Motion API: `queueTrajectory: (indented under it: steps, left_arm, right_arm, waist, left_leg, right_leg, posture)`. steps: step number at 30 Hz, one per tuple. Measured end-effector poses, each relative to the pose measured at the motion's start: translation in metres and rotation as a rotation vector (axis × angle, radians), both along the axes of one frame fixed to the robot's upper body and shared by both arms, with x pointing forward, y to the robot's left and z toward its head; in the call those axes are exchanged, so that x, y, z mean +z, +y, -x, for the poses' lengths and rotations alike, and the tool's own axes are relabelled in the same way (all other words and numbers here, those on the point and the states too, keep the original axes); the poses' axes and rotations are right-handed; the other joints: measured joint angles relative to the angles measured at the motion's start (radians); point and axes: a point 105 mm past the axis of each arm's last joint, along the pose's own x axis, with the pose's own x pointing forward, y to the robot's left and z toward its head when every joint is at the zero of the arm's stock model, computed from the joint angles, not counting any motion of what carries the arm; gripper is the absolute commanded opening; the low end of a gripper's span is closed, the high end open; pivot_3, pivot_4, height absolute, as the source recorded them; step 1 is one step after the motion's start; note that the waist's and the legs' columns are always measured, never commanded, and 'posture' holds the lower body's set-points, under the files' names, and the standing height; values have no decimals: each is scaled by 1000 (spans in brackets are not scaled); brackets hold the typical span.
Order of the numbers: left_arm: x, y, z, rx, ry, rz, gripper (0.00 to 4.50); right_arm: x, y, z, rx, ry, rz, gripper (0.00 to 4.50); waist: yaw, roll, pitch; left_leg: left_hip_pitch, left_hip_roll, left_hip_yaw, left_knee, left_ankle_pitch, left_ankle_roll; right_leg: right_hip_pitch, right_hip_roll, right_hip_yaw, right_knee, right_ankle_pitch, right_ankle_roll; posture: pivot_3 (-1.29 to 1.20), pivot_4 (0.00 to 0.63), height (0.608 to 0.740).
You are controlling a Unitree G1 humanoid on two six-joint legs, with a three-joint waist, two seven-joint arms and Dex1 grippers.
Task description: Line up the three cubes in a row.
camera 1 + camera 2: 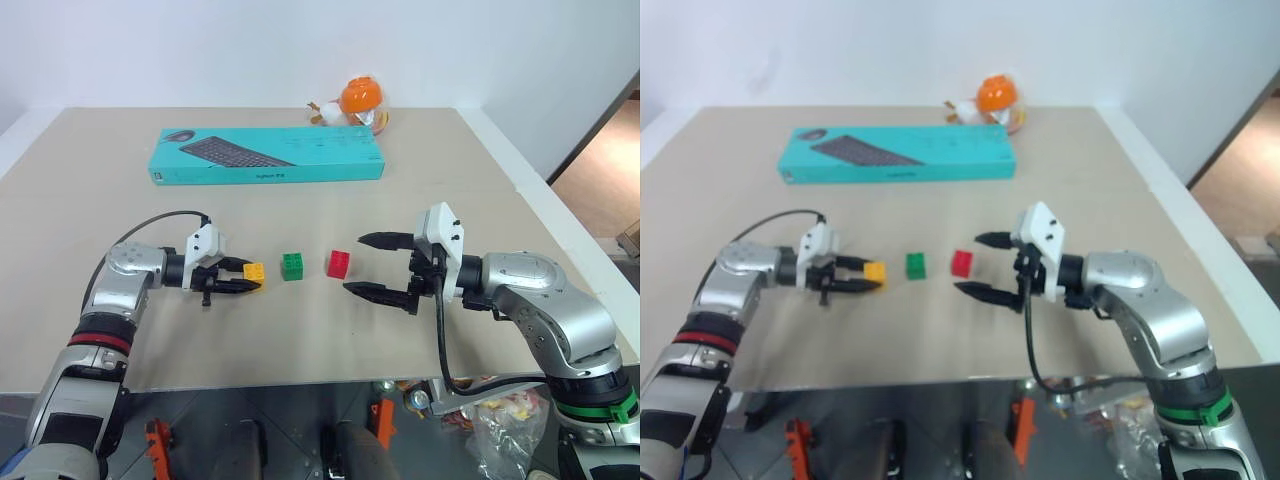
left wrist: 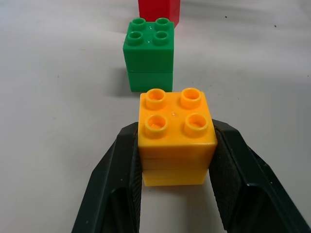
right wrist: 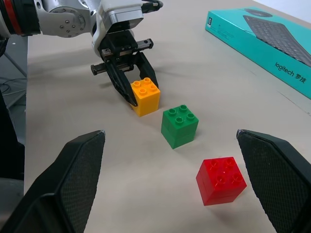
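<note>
1. Head views: On the tan table (image 1: 330, 340), my left gripper (image 1: 243, 279) pinches the yellow-orange cube (image 1: 254, 272). Just beside it, toward my right, stands the green cube (image 1: 293, 265), then the red cube (image 1: 338, 263). The three sit close to one line, with small gaps between them. My right gripper (image 1: 378, 265) hangs near the red cube, fingers spread wide and holding nothing.

2. Left wrist view: My two black fingers (image 2: 121, 184) press on opposite sides of the yellow-orange cube (image 2: 176, 136), studs up. The green cube (image 2: 148, 56) lies straight ahead, the red cube (image 2: 159, 10) beyond it.

3. Right wrist view: The yellow-orange cube (image 3: 145, 95), green cube (image 3: 180, 125) and red cube (image 3: 221, 179) run in a diagonal string. The red one looks slightly twisted against the others.

4. Doing the step well, as I judge it: set the cube flat, faces square to the green one, then part my fingers slowly so it does not drag.

5. Containers: The only one is a long teal keyboard box (image 1: 268, 155) at the far side, shut, contents hidden. An orange-and-white round toy (image 1: 355, 103) sits behind it.
</note>
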Motion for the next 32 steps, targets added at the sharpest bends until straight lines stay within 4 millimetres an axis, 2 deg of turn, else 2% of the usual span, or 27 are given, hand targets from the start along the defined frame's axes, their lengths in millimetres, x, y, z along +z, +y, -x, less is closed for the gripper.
queueTrajectory:
  steps: [3, 6, 7, 12, 15, 18, 20, 24, 28, 32]
  left_arm:
    - [-7, 5, -2, 30, 6, -29, 3275]
    - [-6, 7, -5, 49, -8, -30, 4389]
    - [-2, 8, -6, 66, -9, -22, 4482]
    - [37, 26, -5, 175, -33, 68, 4482]
    - [52, 35, 1, 269, 5, 156, 4482]
    - [63, 57, 2, 451, 4, 265, 4482]
    - [63, 70, 6, 537, -18, 274, 4482]
    - [53, 82, 5, 648, -41, 252, 4482]
    - [50, 91, 4, 706, -118, 215, 4482]
    - [41, 98, 3, 754, -129, 189, 4482]
  right_arm:
    - [0, 0, 0, -4, -1, -1, 4500]
    - [0, 0, -1, -5, -2, -2, 4500]
    - [0, 0, -1, -6, -3, -4, 4500]
    - [2, -2, -5, -30, -1, -29, 4500]
    - [5, -9, -16, -77, -3, -63, 4500]
    - [2, -33, -38, -193, -24, -62, 4500]
    - [-5, -44, -49, -230, -27, -51, 4500]
    - [-15, -60, -62, -281, -45, -20, 4500]
    - [-22, -67, -67, -296, -61, 4, 4500]
    - [-25, -65, -69, -289, -61, -8, 4500]
  waist:
    - [0, 0, 0]
    - [0, 0, 0]
    - [0, 0, 0]
    - [-6, 0, 0]
    - [-14, 0, 0]
    - [-17, 0, 0]
    - [-17, 0, 0]
    - [-17, 0, 0]
    - [-17, 0, 0]
    - [-17, 0, 0]
  left_leg:
    - [0, 0, 0, 0, 0, 0]
    - [0, 0, 0, 0, 0, 0]
    - [-1, 0, 0, 0, 0, 0]
    - [-2, 3, -1, 0, 0, 0]
    - [-2, 3, -1, 0, 0, 0]
    - [-1, 2, -1, 0, 0, 0]
    - [1, 2, 0, -1, 0, 0]
    - [0, 2, 1, -1, 0, 0]
    - [0, 2, 1, -1, 0, 0]
    - [0, 2, 2, -2, 0, 0]
  right_leg:
    - [0, 0, 0, 0, 0, -1]
    - [0, 0, 0, 0, 0, 0]
    - [-1, 0, 0, 0, 0, 0]
    - [-2, 0, -1, 0, 2, 3]
    - [-2, 0, -1, 0, 2, 3]
    - [-1, -1, 0, 0, 1, 2]
    - [-1, -1, 1, 0, 1, 1]
    - [-1, -1, 0, 0, 1, 1]
    - [-1, -1, 1, 0, 1, 1]
    - [-1, -1, 1, 0, 2, 2]
  posture:
    - [0, 150, 740]
    - [0, 150, 740]
    - [0, 150, 740]
    - [0, 150, 740]
    - [0, 150, 740]
    - [0, 150, 740]
    - [0, 150, 740]
    - [0, 150, 740]
    - [0, 150, 740]
    - [0, 150, 740]
